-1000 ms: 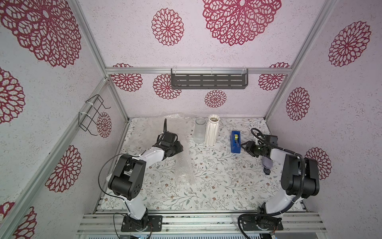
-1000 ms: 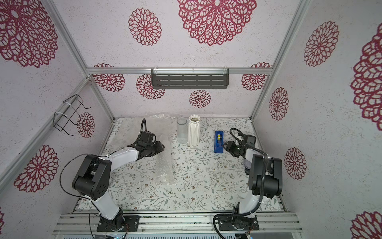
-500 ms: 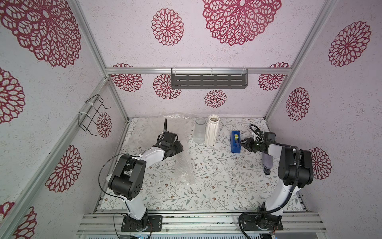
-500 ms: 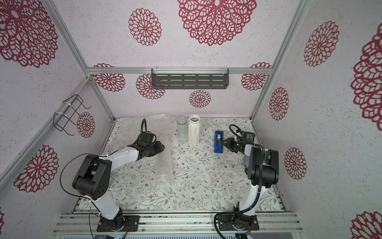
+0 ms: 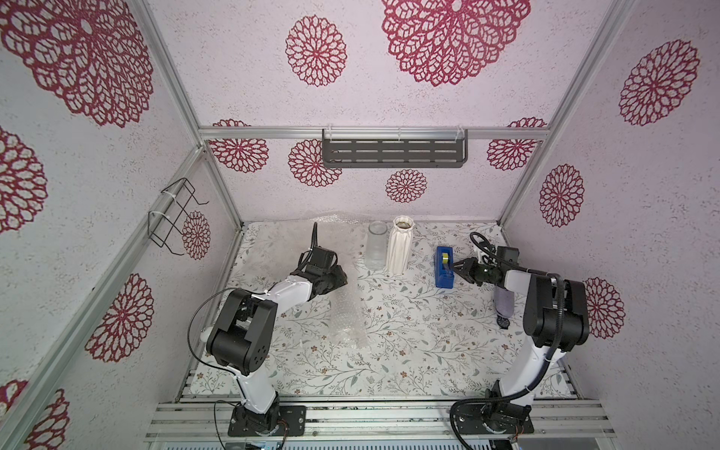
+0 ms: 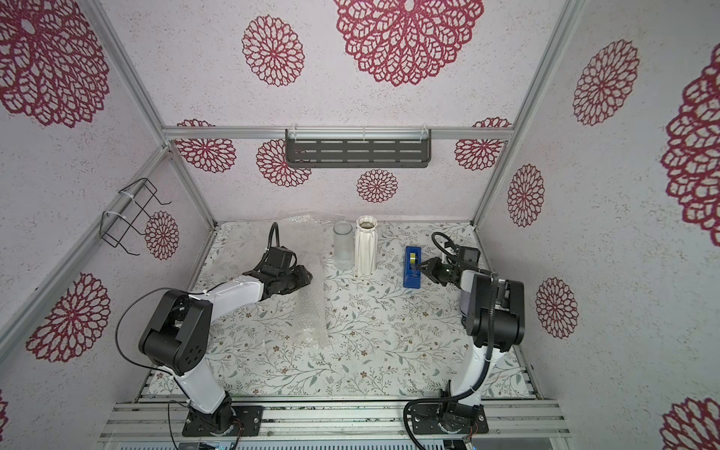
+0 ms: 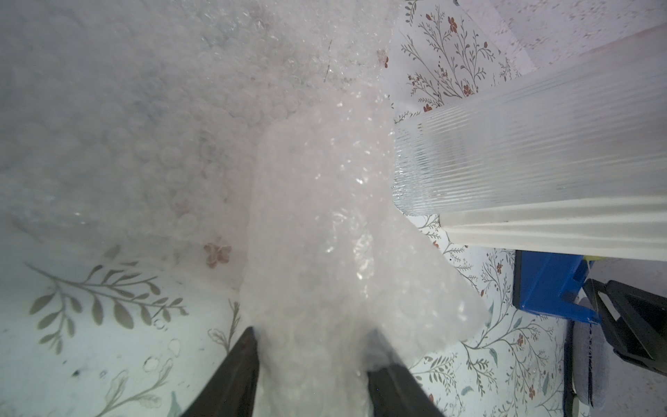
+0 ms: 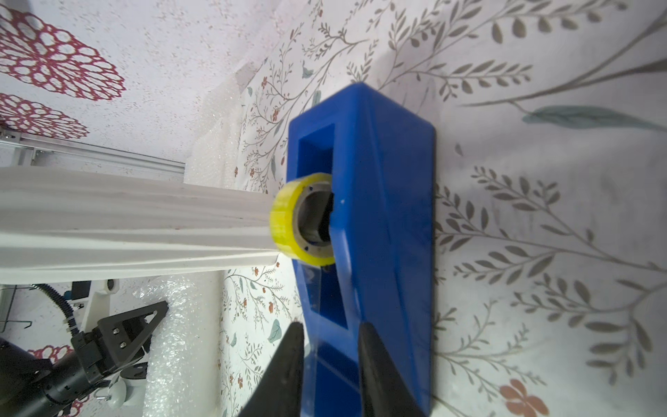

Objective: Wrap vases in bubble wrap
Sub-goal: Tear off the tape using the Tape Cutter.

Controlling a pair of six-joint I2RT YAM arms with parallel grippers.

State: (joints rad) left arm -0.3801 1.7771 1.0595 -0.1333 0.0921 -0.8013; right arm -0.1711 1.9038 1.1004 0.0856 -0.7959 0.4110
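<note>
A clear glass vase (image 5: pixel 376 247) and a white ribbed vase (image 5: pixel 399 249) stand side by side at the back, seen in both top views, glass vase (image 6: pixel 343 245), white vase (image 6: pixel 365 249). A long roll of bubble wrap (image 5: pixel 346 315) lies on the table. My left gripper (image 5: pixel 343 278) is part open around its far end; in the left wrist view the fingers (image 7: pixel 249 346) press into the bubble wrap (image 7: pixel 343 234). I cannot tell what is inside the roll. My right gripper (image 5: pixel 456 268) is at the blue tape dispenser (image 5: pixel 444 267), its jaws narrowly open (image 8: pixel 330 325) over the cutter end.
More bubble wrap (image 5: pixel 331 222) lies crumpled against the back wall. A grey-purple object (image 5: pixel 504 302) and a small black item (image 5: pixel 503 322) lie under the right arm. A dark shelf (image 5: pixel 393 152) hangs on the back wall, a wire rack (image 5: pixel 175 214) on the left wall.
My right gripper has swung toward the tape dispenser and its jaws have narrowed. The left arm and the roll have not moved.
</note>
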